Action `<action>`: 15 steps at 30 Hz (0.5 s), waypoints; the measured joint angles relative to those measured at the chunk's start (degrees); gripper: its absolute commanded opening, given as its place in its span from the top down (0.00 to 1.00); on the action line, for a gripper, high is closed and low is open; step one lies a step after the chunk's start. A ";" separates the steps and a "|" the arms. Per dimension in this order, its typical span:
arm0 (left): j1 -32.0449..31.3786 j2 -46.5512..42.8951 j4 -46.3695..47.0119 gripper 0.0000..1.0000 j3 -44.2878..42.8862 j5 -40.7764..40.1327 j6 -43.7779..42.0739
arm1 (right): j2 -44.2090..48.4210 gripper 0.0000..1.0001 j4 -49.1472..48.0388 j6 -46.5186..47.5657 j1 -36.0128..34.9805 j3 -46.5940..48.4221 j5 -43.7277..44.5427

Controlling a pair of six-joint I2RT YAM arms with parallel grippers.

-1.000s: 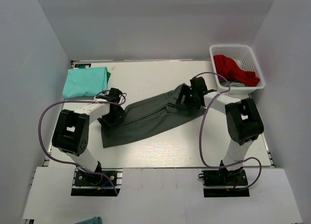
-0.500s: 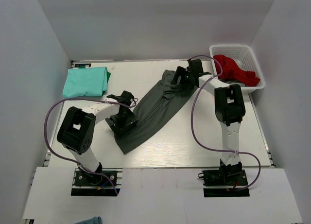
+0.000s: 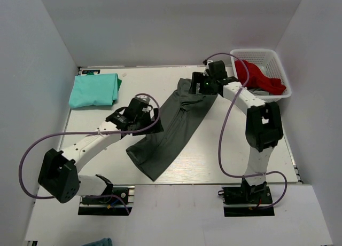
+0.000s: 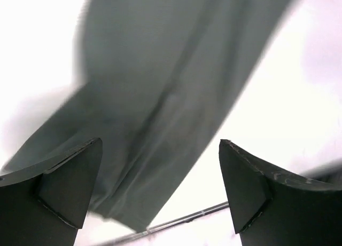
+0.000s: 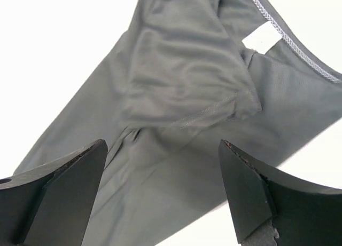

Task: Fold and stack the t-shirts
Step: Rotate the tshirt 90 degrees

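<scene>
Overhead camera looks down from behind the arms; both wrist cameras closely overlook the grey shirt point(image 3: 173, 126).

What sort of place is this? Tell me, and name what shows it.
Probably a robot test booth in a lab, not a home: plain white walls box in a white table, the left arm and right arm are bolted at its edge, and a grey t-shirt and laundry basket serve as props.
</scene>
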State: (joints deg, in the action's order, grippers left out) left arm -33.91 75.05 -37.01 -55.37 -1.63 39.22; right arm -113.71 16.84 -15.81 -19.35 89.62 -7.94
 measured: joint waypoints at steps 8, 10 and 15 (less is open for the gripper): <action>-4.74 14.43 8.55 0.00 -3.37 6.78 -11.32 | 7.96 0.10 0.22 -0.46 -0.66 -10.97 0.63; -5.27 18.93 8.33 0.00 -4.35 6.25 -12.28 | 7.28 0.10 0.46 -0.94 -0.68 -12.98 0.33; -5.44 22.43 6.69 0.00 -3.61 2.82 -13.49 | 3.32 0.10 0.79 -1.84 -0.90 -12.81 -0.48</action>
State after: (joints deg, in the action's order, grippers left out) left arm -39.35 97.47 -30.33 -58.98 1.19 25.74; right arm -110.39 17.63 -17.65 -20.25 76.82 -8.43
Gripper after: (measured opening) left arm 0.996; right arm 0.904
